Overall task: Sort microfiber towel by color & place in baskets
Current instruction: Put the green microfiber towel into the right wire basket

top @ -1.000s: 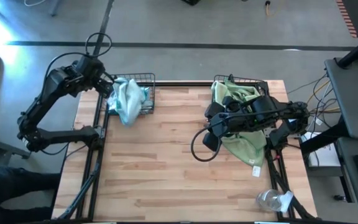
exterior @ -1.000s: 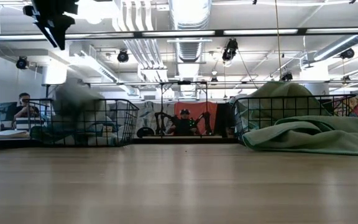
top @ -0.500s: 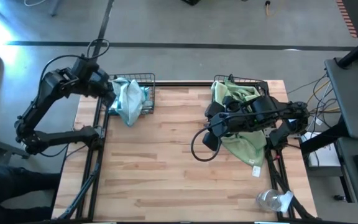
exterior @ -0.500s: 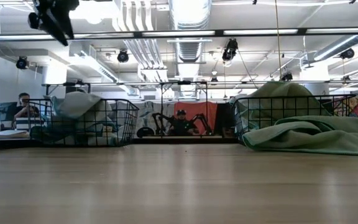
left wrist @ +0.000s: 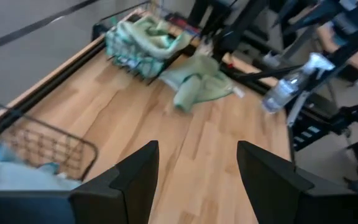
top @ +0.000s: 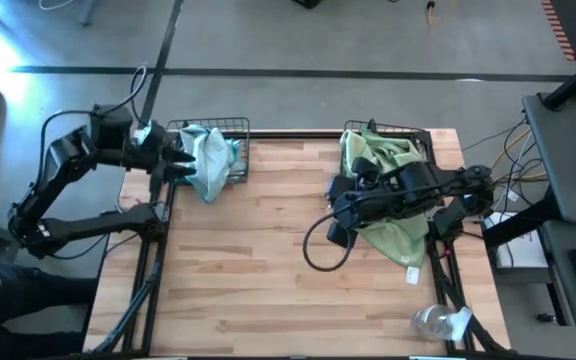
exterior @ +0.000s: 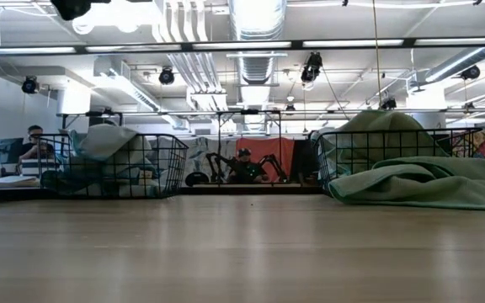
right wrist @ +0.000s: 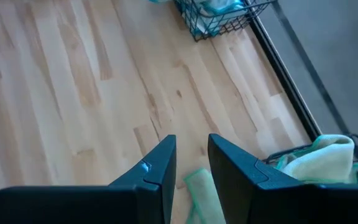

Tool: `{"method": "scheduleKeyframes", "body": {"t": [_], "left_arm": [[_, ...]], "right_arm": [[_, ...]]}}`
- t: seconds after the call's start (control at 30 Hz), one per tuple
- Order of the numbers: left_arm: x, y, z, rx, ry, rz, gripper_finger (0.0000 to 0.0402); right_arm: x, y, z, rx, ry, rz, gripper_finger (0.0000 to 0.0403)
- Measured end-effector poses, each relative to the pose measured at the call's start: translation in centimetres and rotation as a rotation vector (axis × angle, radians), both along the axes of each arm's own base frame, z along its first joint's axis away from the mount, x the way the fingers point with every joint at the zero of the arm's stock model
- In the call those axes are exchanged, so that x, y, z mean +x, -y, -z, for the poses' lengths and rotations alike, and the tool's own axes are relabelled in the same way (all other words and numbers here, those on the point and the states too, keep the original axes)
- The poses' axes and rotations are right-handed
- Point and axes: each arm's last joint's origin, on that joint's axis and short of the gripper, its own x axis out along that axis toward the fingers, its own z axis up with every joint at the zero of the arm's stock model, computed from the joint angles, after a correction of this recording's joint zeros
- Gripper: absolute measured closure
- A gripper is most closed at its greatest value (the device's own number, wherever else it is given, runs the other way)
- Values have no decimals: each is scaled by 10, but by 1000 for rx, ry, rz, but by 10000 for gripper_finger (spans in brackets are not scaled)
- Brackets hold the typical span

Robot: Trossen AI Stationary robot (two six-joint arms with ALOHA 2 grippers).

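Towels: a green one (top: 396,232) lies loose by the right basket (top: 413,133) under the empty, parted right gripper (top: 336,222), which could drag it offside; left gripper (top: 180,160) is open, empty.

A clear plastic bottle (top: 438,322) lies at the wooden table's (top: 268,280) corner.

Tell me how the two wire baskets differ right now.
The left basket holds light blue towels, heaped above its rim. The right basket holds pale green towels, and another green towel lies on the table in front of it. Both are black wire grid baskets at the table's far edge.
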Motion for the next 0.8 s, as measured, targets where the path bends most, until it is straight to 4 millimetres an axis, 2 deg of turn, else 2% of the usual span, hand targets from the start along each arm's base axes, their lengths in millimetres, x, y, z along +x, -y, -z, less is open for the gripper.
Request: {"method": "scheduleKeyframes", "body": {"t": [0.2, 0.3, 0.5, 0.63, 0.8], "left_arm": [[3, 7, 34, -63, 131, 13, 201], [9, 9, 47, -73, 235, 43, 201], [20, 16, 40, -6, 476, 159, 201], [29, 18, 45, -21, 470, 141, 201], [43, 20, 48, -64, 426, 106, 201]], "right_arm": [[0, -7, 21, -56, -104, -50, 314], [-10, -5, 30, -104, -142, -43, 314], [-57, 10, 31, -80, -93, -2, 314], [-82, 18, 41, -29, 63, -1, 314], [-114, 27, 69, 42, 158, -36, 314]]}}
